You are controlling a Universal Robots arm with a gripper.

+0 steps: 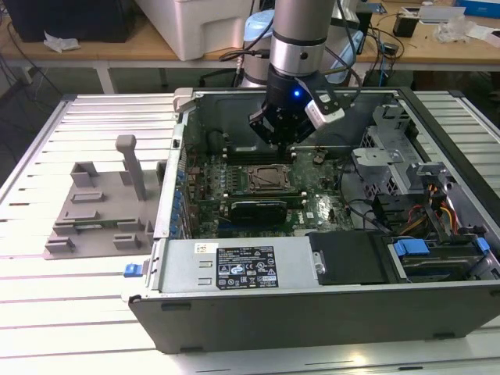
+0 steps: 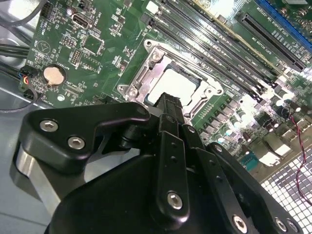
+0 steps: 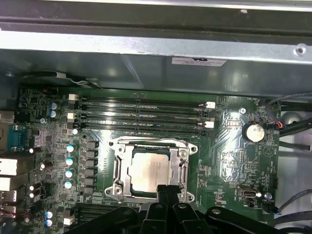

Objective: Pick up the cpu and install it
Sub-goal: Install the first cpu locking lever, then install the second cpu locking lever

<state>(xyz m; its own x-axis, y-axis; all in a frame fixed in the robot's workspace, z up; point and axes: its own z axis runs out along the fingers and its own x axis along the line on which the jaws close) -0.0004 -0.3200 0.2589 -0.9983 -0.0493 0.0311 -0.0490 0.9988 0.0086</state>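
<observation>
We see the cpu (image 3: 152, 169) seated in the motherboard socket frame (image 3: 118, 168) at lower centre, our end effector (image 3: 166, 191) hovering above, fingers together, empty.

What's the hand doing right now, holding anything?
Hand: fingertips together, nothing visible between them, hovering just above the cpu, which already sits in the motherboard socket.

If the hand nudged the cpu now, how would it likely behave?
The cpu looks like a thin, flat, rigid plate, so it probably wouldn't bend or roll. It lies inside the socket frame, which would likely stop sideways sliding. Its smooth metal top looks slippery. The hand hovers just above it.
</observation>
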